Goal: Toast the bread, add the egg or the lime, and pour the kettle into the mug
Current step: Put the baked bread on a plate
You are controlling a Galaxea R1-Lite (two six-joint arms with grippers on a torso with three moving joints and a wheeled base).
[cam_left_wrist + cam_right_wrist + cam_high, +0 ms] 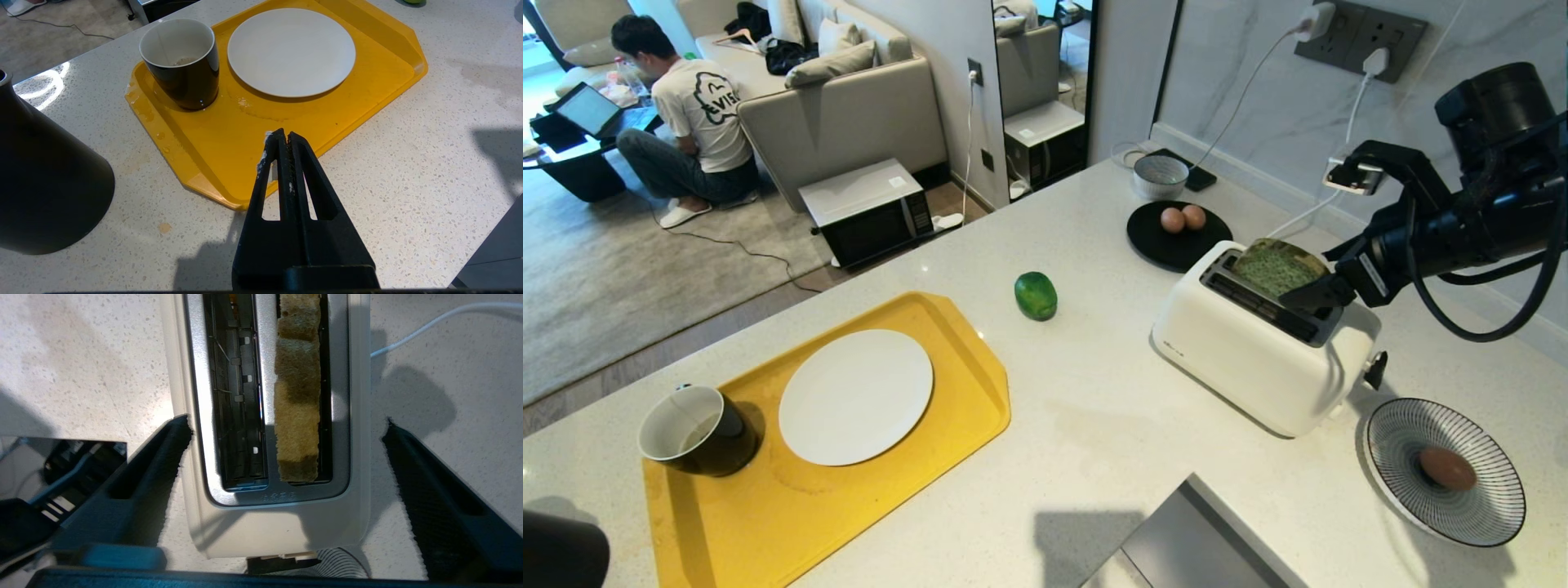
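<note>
I see my right gripper above the toaster, jaws spread wide and empty; the bread stands in one slot. My left gripper, jaws together, hangs short of the yellow tray.

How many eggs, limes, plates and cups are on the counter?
Eggs: 3, two on the black plate, one on the striped plate
Limes: 1
Plates: 3, counting the white plate
Cups: 1
Total: 8
</note>
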